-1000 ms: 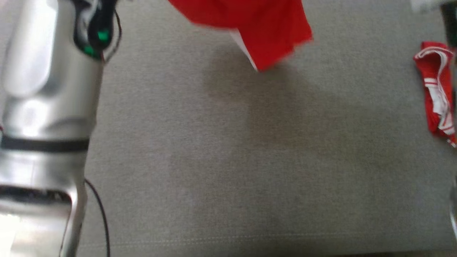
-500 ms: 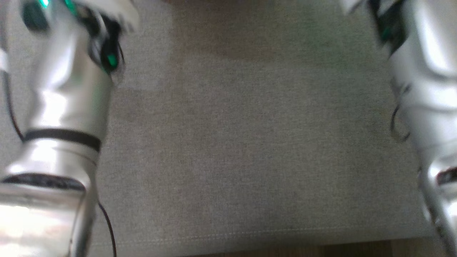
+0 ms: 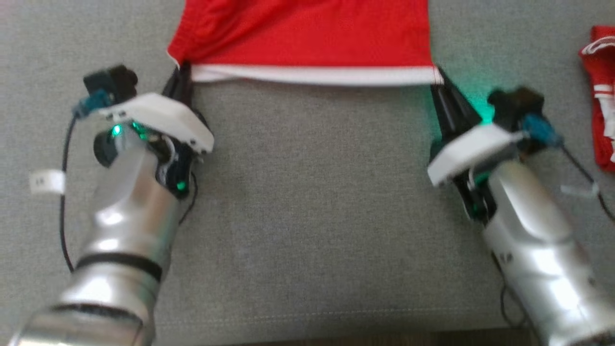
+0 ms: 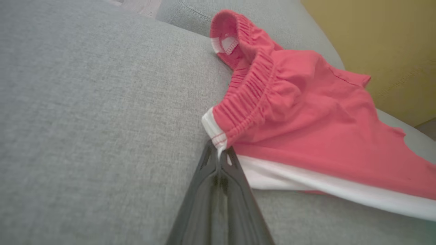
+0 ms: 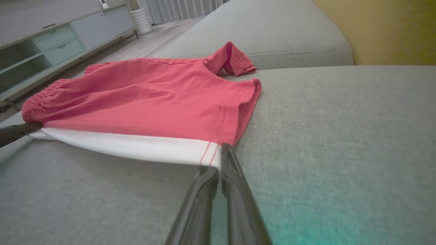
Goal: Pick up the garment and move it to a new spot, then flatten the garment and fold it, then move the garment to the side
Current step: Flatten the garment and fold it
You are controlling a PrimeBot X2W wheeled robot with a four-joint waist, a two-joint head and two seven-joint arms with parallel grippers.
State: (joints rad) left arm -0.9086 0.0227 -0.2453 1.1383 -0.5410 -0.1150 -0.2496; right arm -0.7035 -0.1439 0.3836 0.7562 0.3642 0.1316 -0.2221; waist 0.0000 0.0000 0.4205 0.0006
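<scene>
Fingers (image 4: 201, 190) of left gripper (image 3: 185, 71), right gripper (image 3: 437, 76) clamped on garment (image 3: 307, 33) hem corners, taut over cushion (image 3: 307, 202); flattening step, next probably needs folding

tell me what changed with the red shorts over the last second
The red garment came down: a second ago it hung in the air with a corner dangling over the grey cushion; now it lies spread on it, its white edge pulled straight between the left gripper and right gripper, each shut on a corner. The head camera shifted too. The other red garment stays at the right.
</scene>
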